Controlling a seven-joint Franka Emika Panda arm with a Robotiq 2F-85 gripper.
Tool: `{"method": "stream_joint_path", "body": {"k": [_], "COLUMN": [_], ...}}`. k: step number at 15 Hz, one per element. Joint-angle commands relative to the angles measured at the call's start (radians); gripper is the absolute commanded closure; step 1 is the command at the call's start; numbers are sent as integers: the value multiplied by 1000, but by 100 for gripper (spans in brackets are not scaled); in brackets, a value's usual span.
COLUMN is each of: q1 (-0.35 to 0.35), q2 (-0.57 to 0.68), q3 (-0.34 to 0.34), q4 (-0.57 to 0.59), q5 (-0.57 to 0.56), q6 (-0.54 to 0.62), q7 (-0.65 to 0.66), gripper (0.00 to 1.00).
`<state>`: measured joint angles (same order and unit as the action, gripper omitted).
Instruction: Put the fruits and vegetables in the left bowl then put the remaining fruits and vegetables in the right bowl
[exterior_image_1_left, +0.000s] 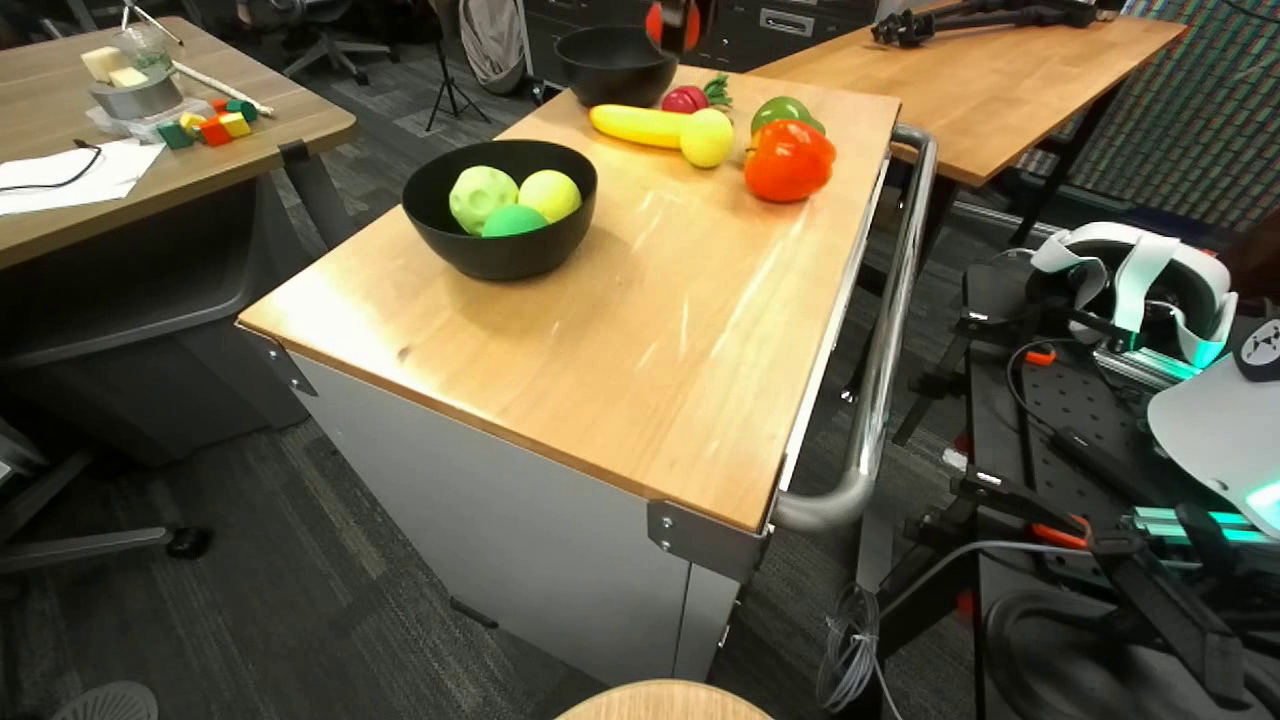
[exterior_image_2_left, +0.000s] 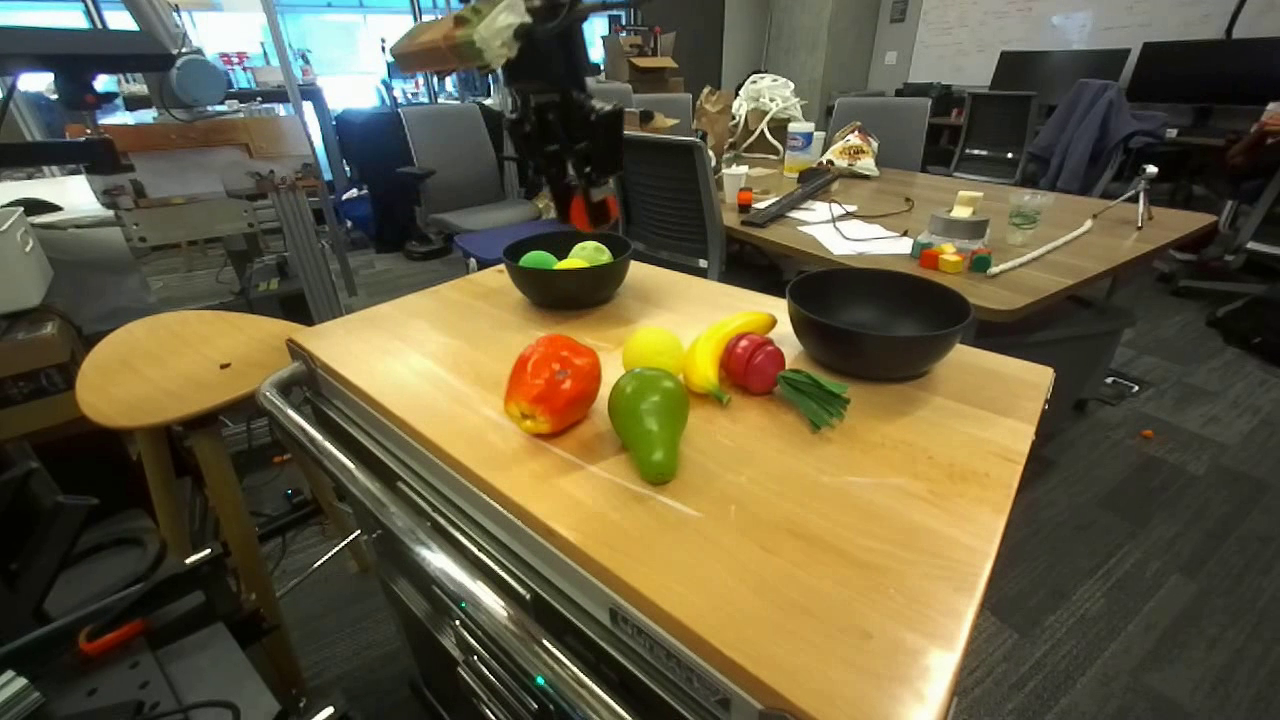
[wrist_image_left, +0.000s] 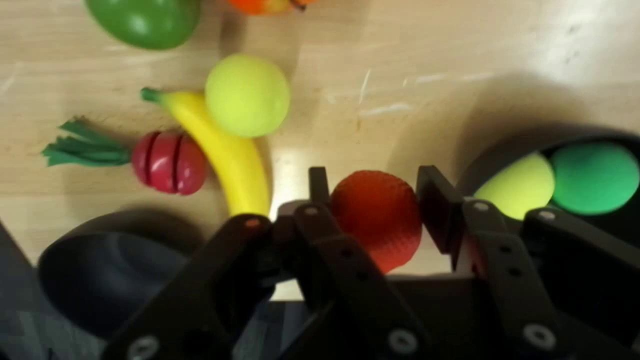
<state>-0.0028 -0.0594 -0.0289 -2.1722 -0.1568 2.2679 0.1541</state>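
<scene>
My gripper is shut on a round red fruit, raised above the table; in the wrist view it lies between the two bowls. The held fruit also shows in both exterior views. Inside the left black bowl rest a pale green ball, a yellow-green ball and a bright green ball. The right black bowl looks empty. On the table lie a banana, a yellow ball, a sliced red radish, a green pear-like fruit and a red-orange fruit.
A metal handle bar runs along one side of the wooden cart top. Beyond the cart stands a desk with papers and small coloured blocks. A round stool is beside the cart.
</scene>
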Motion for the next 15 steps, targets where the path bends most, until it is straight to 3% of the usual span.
{"method": "stream_joint_path", "body": {"k": [1,5,10,11,12,13,15], "q1": [-69,-98,-74,-73,-72,-69,-64], "q2": [129,348,567,593,613,626,630], "q3": [-57,-97,-128,-132,-134,-142,-156], "q4": [188,360,558,588,616,637,659], "q5": [58,44,49,51,53,45,32], "q6": [69,207,205,195,180,167,134], "q7": [10,135,213,217,216,217,212], "gripper": [79,79,79,61,29,27,14]}}
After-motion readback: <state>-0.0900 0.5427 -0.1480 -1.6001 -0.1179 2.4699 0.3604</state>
